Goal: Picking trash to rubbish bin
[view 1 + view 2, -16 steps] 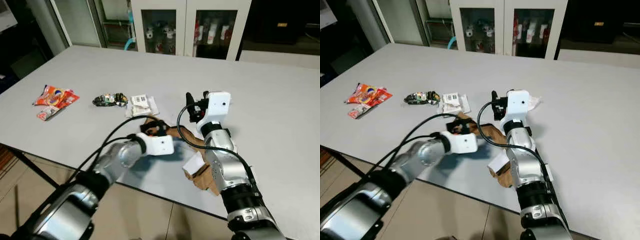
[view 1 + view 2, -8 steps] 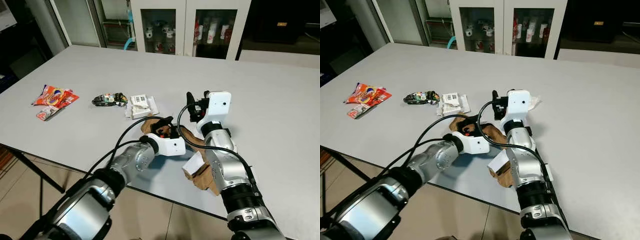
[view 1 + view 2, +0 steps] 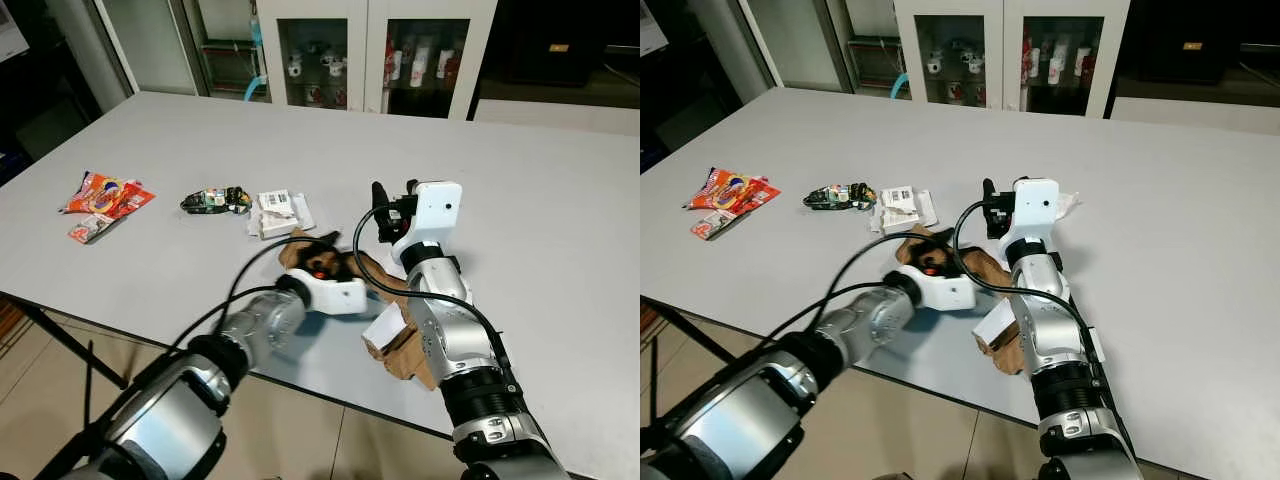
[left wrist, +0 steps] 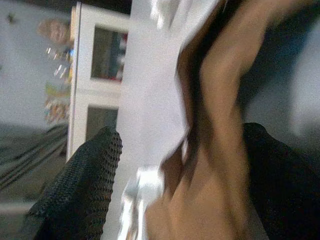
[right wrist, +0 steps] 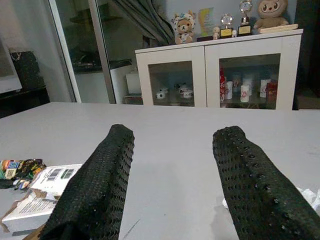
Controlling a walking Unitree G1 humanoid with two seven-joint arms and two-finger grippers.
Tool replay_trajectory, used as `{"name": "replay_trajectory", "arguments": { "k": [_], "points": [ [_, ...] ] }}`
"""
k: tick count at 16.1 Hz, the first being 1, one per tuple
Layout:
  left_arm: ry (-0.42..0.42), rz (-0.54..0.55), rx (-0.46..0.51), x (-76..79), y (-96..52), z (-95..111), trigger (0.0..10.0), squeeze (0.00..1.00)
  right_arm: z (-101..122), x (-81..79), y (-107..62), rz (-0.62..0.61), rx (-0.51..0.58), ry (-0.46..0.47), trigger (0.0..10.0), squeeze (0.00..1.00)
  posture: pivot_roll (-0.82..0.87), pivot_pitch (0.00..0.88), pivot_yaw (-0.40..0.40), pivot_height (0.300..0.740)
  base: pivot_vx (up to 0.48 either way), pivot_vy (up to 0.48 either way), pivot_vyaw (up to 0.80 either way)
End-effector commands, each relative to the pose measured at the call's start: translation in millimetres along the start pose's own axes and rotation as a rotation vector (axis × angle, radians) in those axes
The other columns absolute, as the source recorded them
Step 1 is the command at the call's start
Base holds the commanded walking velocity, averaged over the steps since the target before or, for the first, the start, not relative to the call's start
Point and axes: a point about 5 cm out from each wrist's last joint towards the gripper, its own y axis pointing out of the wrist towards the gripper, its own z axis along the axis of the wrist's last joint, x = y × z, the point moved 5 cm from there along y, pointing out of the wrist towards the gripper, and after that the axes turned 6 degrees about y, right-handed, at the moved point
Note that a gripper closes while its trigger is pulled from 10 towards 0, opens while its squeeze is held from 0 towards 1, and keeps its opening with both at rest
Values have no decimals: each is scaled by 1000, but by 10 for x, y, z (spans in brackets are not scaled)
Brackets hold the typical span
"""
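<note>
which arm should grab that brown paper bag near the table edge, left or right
Left, probably. The left gripper is already at the brown bag, jaws open with the paper between them in the left wrist view. The right gripper points past the bag over bare table, jaws open on nothing.

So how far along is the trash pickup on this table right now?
Nothing looks binned yet. The left gripper has open fingers around the crumpled brown paper near the table edge, not visibly clamped. The right gripper hovers open above it. Left on the table: the red wrapper, the dark wrapper and the white packet.
</note>
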Motion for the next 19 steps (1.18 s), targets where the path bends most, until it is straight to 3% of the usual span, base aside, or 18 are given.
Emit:
{"name": "replay_trajectory", "arguments": {
  "k": [1,4,7,9,10,12,16,19],
  "points": [
    [28,-21,-88,72,-84,-248,10000,0,56,-19,1,1,21,10,10000,0,7,0,106,740,0,0,0],
    [-13,95,-204,-194,-161,-602,10000,0,48,-20,-13,-1,23,13,10000,0,10,0,104,740,0,0,0],
    [-44,160,-233,-378,-177,-718,10000,0,52,-24,-11,1,23,14,10000,0,16,0,98,740,0,0,0],
    [-107,183,-218,-420,-183,-719,10000,0,58,-24,-6,2,22,14,10000,0,14,0,96,740,0,0,0],
    [-186,197,-176,-429,-178,-658,10000,0,62,-20,-3,2,22,13,10000,0,12,0,94,740,0,0,0],
    [-260,169,-135,-383,-166,-588,10000,0,68,-13,-1,-1,23,12,10000,0,14,0,93,740,0,0,0],
    [-313,114,-53,-295,-153,-440,10000,0,70,-16,5,1,22,12,10000,0,15,0,94,740,0,0,0],
    [-395,11,16,-153,-181,-343,10000,0,55,-22,1,3,16,11,10000,0,11,0,99,740,0,0,0]
  ]
}}
